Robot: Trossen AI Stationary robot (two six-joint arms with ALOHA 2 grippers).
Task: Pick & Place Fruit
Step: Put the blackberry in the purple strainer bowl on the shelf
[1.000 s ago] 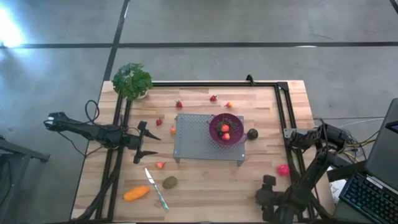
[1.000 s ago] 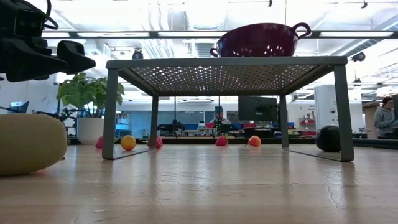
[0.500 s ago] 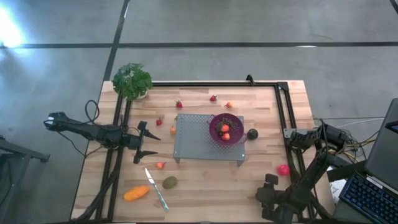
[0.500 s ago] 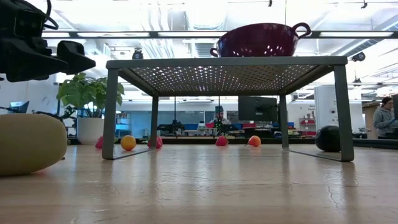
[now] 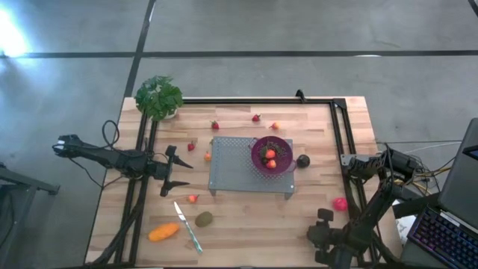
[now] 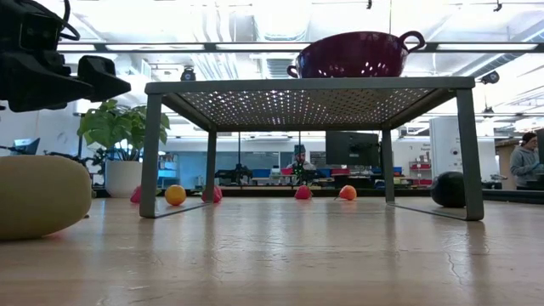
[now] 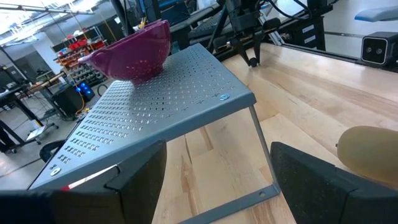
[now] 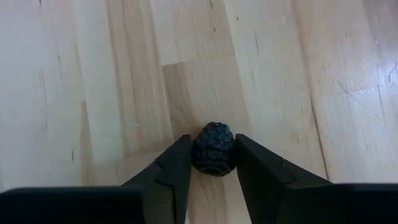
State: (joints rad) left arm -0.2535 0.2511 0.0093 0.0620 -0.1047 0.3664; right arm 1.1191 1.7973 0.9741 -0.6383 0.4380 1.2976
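Observation:
My right gripper [image 8: 213, 144] hangs over the table's near right part [image 5: 322, 218], shut on a small dark bumpy berry [image 8: 213, 149]. My left gripper [image 5: 178, 170] is open and waits left of the grey perforated rack [image 5: 231, 170], touching nothing. A purple colander [image 5: 270, 155] with fruit inside stands on the rack. Lying on the table are strawberries [image 5: 215, 125], a dark round fruit [image 5: 302, 160], a brown-green oval [image 5: 204, 219], an elongated orange piece [image 5: 163, 232] and a pink-red ball [image 5: 340, 203]. My right gripper pinches the dark berry between its two fingers [image 8: 177, 163], one on each side of it [image 8: 200, 152]. The fingers point down at the wooden top. Whether the berry rests on the table or is lifted clear, I cannot tell.
A slim knife [image 5: 188, 226] lies near the brown-green oval. A potted plant [image 5: 158, 97] stands at the far left corner. A black frame rail [image 5: 340, 134] runs along the far and right sides. Bare wood lies between the rack and the near edge.

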